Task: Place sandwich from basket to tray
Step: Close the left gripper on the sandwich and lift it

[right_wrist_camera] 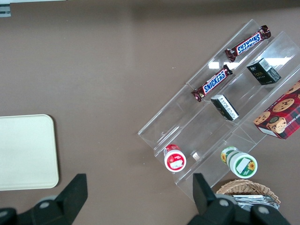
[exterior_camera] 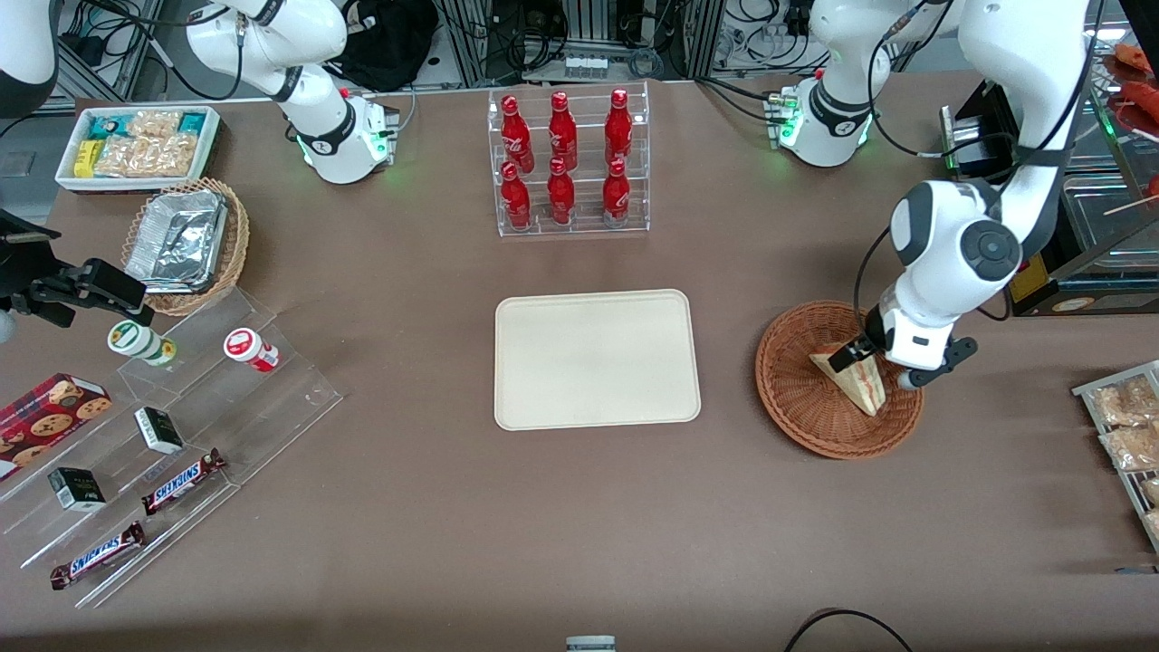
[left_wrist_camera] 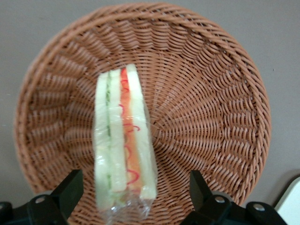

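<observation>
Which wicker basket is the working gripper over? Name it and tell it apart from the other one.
The reddish-brown basket holding the sandwich, beside the tray. The gripper is down over it, fingers open around the sandwich. The tan basket holds foil containers.

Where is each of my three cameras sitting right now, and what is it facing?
Front view: high, facing both arms across the table; left end effector over the basket.
Left wrist view: looks down between open fingers at the sandwich in the basket.
Right wrist view: looks down at the candy rack.
Front and right wrist views share the tray.
</observation>
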You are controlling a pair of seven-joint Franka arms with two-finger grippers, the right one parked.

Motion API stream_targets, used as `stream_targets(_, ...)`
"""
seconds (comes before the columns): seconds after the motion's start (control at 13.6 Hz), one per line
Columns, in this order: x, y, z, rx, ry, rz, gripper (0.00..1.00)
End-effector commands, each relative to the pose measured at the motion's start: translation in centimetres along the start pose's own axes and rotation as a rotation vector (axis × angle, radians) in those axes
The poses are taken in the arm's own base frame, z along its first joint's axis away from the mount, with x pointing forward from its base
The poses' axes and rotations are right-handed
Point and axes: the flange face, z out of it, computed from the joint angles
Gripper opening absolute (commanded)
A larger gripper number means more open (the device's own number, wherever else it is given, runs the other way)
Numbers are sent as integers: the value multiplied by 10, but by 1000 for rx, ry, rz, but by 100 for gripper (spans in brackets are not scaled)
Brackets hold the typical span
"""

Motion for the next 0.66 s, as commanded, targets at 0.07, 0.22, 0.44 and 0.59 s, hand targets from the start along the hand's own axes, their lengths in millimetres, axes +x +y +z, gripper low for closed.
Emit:
stream_targets(0.07,3,2,13,-27,11,-28,97)
stream_targets(0.22,6,-1,15,-26,9,-24,70)
stream_targets(0.44,11,-1,11,-24,15,33,9)
stream_targets(0.59,11,-2,7,-17,8,42,7)
